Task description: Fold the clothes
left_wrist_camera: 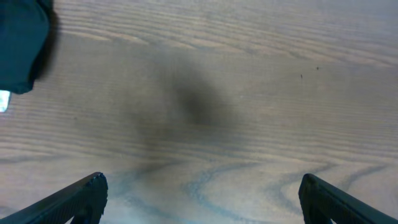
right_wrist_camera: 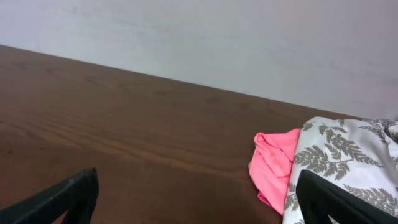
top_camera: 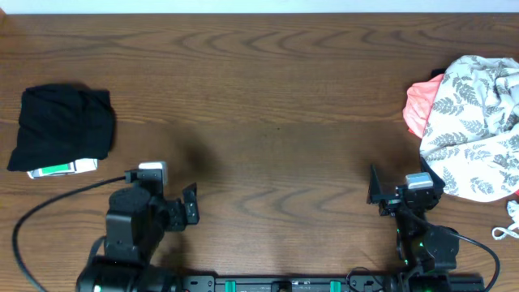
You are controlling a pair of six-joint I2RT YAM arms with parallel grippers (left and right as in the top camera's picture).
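the wooden table (top_camera: 276, 89) filled the overhead frame. a folded black garment (top_camera: 63, 128) lay at the left edge of the frame as a compact dark square, flat on the wood. a small white and green item (top_camera: 63, 169) stuck out from under its lower edge; what it was could not be told.

the left gripper (top_camera: 188, 208) sat at the lower left of the overhead frame, below and to the right of the black garment and apart from it. in the left wrist view the left gripper (left_wrist_camera: 202, 196) had its jaws spread wide, one dark finger in each lower corner, with only bare wood between them. the edge of the black garment (left_wrist_camera: 22, 43) showed in the upper left corner of that view.

the right gripper (top_camera: 399, 191) sat at the lower right of the overhead frame. in the right wrist view the right gripper (right_wrist_camera: 199, 193) was also spread wide and held nothing.

an unfolded heap lay at the right edge of the overhead frame: a white leaf-print garment (top_camera: 478, 122) bunched on top, with a coral-pink garment (top_camera: 420, 109) showing at its left side, the two touching. the right wrist view showed the same pair, pink (right_wrist_camera: 273, 165) beside leaf print (right_wrist_camera: 342, 162), in its lower right, with a pale wall (right_wrist_camera: 217, 37) behind the table. the heap lay just above and right of the right gripper, with no contact visible.

a black cable (top_camera: 49, 207) curved along the lower left.
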